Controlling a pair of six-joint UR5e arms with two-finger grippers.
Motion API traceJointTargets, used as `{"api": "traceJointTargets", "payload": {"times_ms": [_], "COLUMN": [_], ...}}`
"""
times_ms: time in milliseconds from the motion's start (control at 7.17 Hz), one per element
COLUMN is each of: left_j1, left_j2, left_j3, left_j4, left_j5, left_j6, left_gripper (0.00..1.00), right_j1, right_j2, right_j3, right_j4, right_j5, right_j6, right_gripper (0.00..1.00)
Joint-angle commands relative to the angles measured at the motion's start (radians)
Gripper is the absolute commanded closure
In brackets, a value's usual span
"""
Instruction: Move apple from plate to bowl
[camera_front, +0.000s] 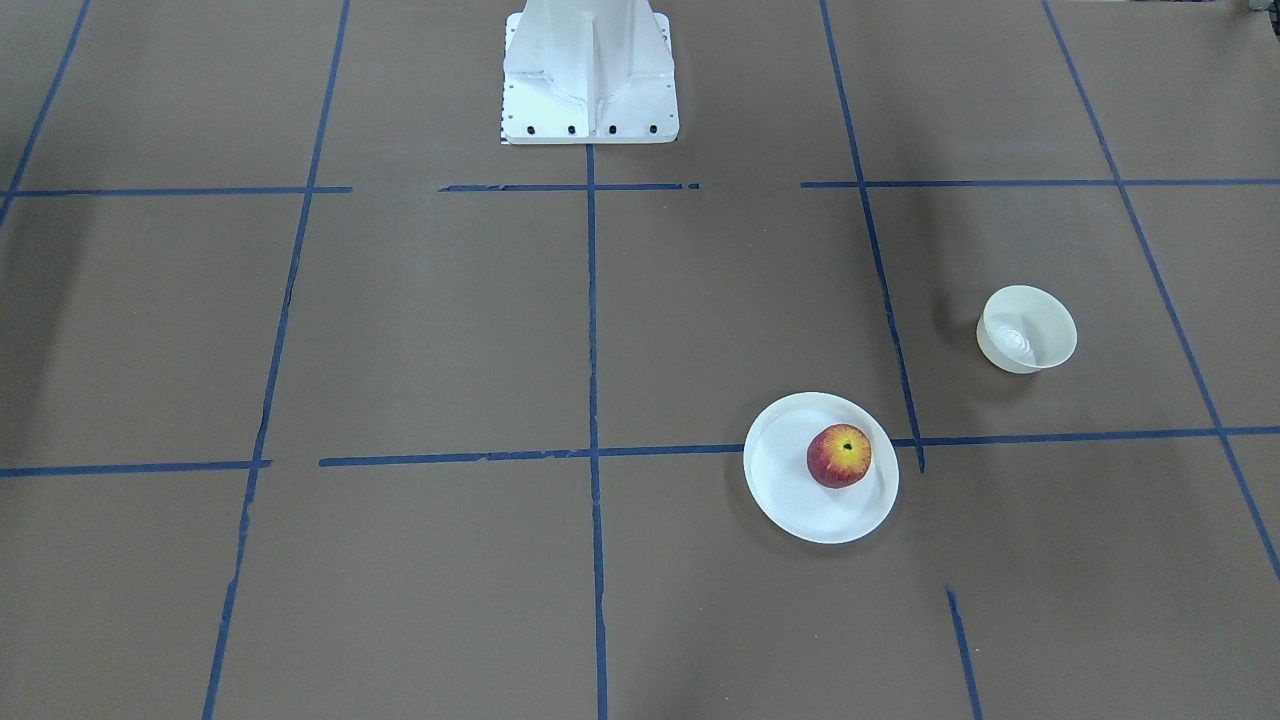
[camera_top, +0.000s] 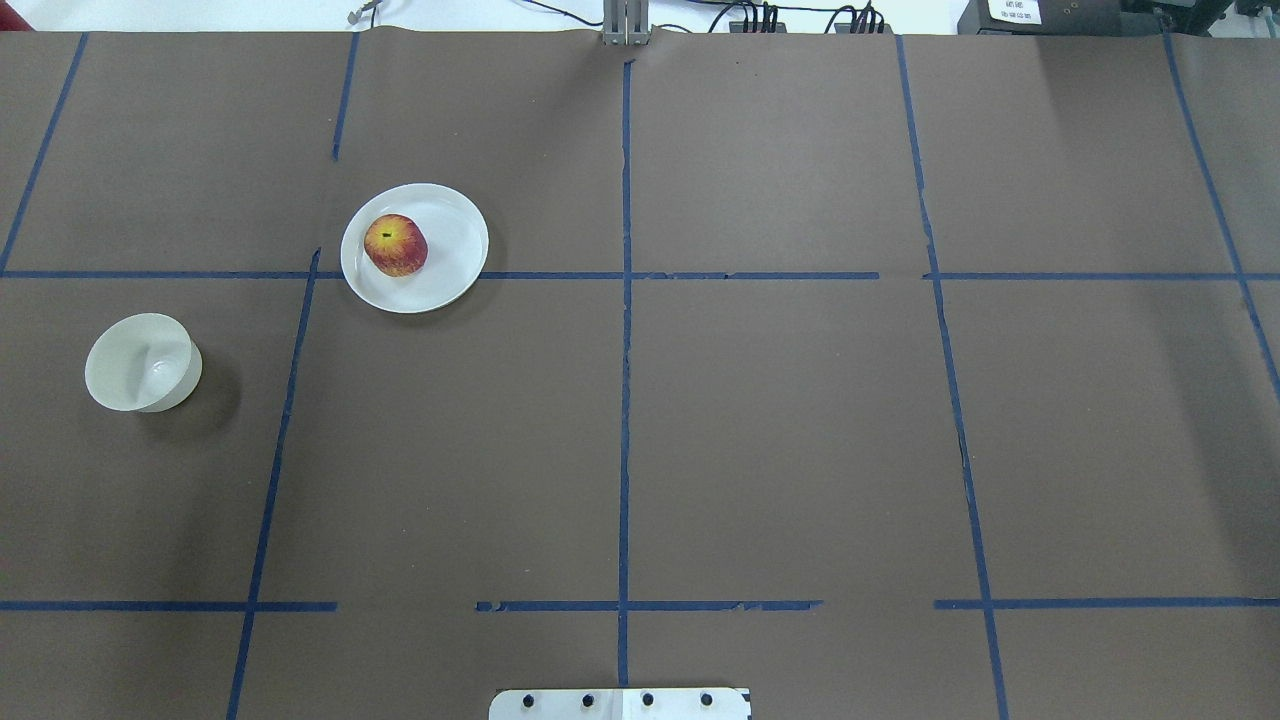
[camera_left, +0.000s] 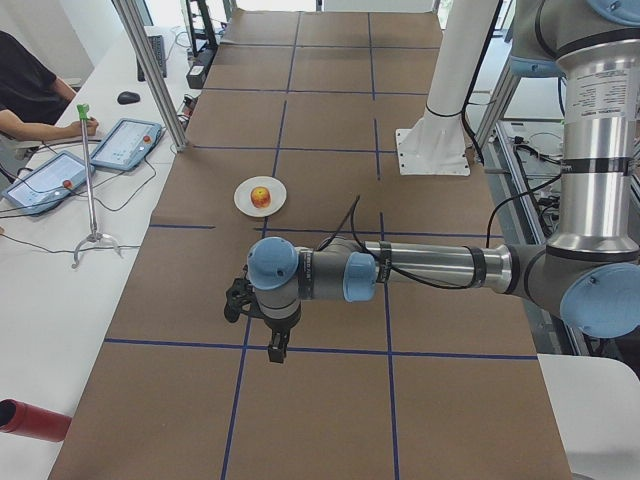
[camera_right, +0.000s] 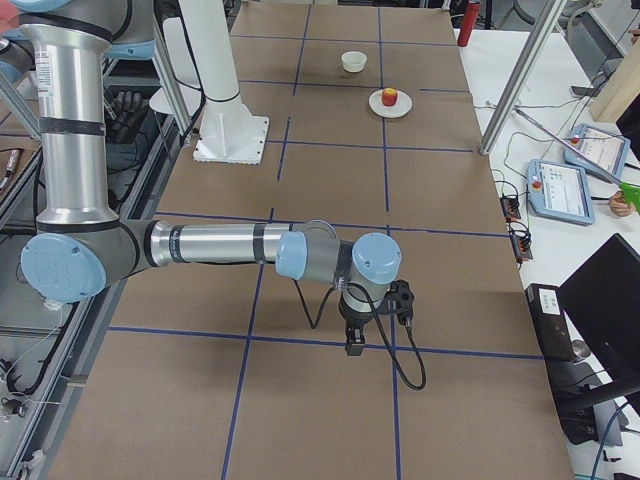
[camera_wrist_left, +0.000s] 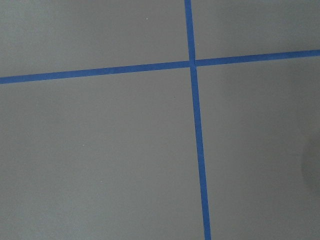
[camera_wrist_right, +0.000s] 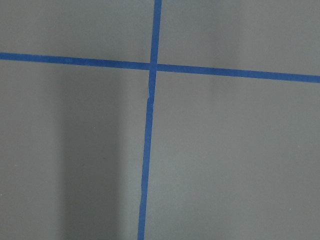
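Note:
The red and yellow apple (camera_front: 839, 455) sits on the white plate (camera_front: 785, 495), also seen in the overhead view: apple (camera_top: 396, 244), plate (camera_top: 455, 262). The cream bowl (camera_front: 1027, 328) stands empty and apart from the plate, at the left in the overhead view (camera_top: 140, 362). My left gripper (camera_left: 275, 350) shows only in the exterior left view, hanging over the table well short of the plate (camera_left: 243, 202); I cannot tell whether it is open or shut. My right gripper (camera_right: 355, 345) shows only in the exterior right view, far from the bowl (camera_right: 353, 61); I cannot tell its state. Both wrist views show only brown table and blue tape.
The white robot base (camera_front: 590, 75) stands at the table's robot side. Blue tape lines (camera_top: 625, 350) grid the brown table. A side desk holds tablets (camera_left: 125, 143) with a seated person (camera_left: 25, 90) beside it. A red cylinder (camera_left: 35, 420) lies off the table's near corner.

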Motion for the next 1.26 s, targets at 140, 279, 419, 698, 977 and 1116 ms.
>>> {"api": "traceJointTargets", "payload": {"times_ms": [140, 279, 419, 698, 977, 1116], "left_j1": [0.136, 0.248, 0.362, 0.509, 0.617, 0.630], "left_j2": [-0.156, -0.182, -0.269, -0.408, -0.545, -0.625], "left_j3": [-0.074, -0.104, -0.102, -0.077, 0.036, 0.128], "left_j4": [0.011, 0.003, 0.005, 0.002, 0.002, -0.001], "left_j5": [0.041, 0.041, 0.043, 0.043, 0.061, 0.066], "left_j6": [-0.181, -0.368, -0.508, -0.721, -0.852, -0.918], "left_gripper": [0.00, 0.00, 0.00, 0.00, 0.00, 0.00], "right_j1": [0.000, 0.000, 0.000, 0.000, 0.000, 0.000], "right_j2": [0.000, 0.000, 0.000, 0.000, 0.000, 0.000], "right_j3": [0.000, 0.000, 0.000, 0.000, 0.000, 0.000], "right_j4": [0.000, 0.000, 0.000, 0.000, 0.000, 0.000], "right_j5": [0.000, 0.000, 0.000, 0.000, 0.000, 0.000], "right_j6": [0.000, 0.000, 0.000, 0.000, 0.000, 0.000], "right_gripper": [0.00, 0.00, 0.00, 0.00, 0.00, 0.00]}}
